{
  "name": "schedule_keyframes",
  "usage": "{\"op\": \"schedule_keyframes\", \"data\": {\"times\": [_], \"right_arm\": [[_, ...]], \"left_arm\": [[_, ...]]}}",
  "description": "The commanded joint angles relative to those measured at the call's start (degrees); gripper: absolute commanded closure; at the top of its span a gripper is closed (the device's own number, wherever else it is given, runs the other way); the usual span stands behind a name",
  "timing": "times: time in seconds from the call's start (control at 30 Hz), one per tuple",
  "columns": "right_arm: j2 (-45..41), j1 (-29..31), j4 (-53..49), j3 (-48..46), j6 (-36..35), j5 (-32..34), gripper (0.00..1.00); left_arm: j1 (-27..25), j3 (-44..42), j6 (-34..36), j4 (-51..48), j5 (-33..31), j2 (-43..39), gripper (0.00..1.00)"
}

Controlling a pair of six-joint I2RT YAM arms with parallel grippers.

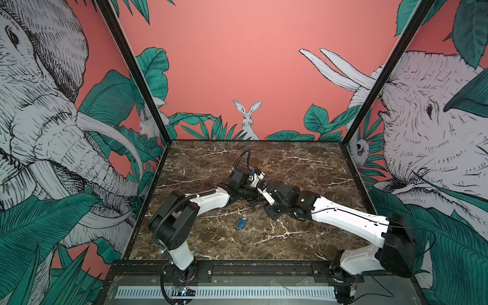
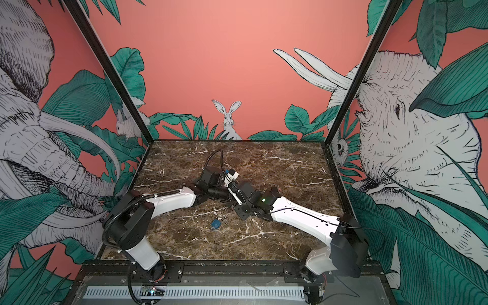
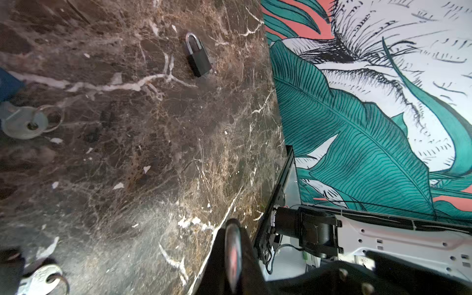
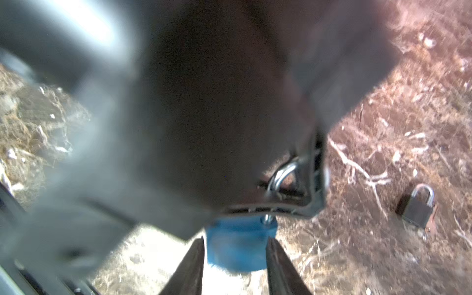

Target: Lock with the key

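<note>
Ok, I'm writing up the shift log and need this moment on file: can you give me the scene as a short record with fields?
surface: marble table
right claw: grips blue padlock by its body
left claw: shut, a shiny metal piece held
lying loose: black padlock; second blue padlock, ringed key at its end

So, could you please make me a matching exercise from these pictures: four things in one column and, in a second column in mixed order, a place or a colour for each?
Things:
1. blue padlock
2. black padlock
3. rabbit
4. table

Places and colours:
a. painted on the back wall
b. brown marble with white veins
c. lying toward the front middle of the table
d. lying near the table's edge, by the side wall with the big leaf

Pairs: 1-c, 2-d, 3-a, 4-b
</note>
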Motion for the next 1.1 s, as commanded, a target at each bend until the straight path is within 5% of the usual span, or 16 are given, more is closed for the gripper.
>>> {"op": "schedule_keyframes", "data": {"times": [0.0, 0.1, 0.23, 0.63, 1.07], "right_arm": [[-0.98, 0.32, 1.97, 0.89, 0.34, 1.24, 0.68], [-2.72, 0.25, 3.22, -0.81, 1.98, 0.27, 0.51], [-8.44, -0.15, 6.20, -5.12, 5.06, -1.15, 0.44], [-25.16, -14.79, 18.23, -17.43, 8.17, -12.13, 0.41], [-24.81, -15.59, 28.24, -21.67, 5.92, -14.77, 0.43]], "left_arm": [[-0.33, -0.19, 0.05, 1.84, -0.16, -0.60, 1.00], [-0.32, -1.24, -1.20, 4.72, -1.27, -1.22, 1.00], [-0.29, -0.80, -2.93, 7.54, -2.33, -2.15, 1.00], [-0.32, 6.31, -8.33, 8.51, -3.78, -3.17, 1.00], [-0.31, 6.95, -9.43, 3.36, -6.85, -7.52, 1.00]]}}
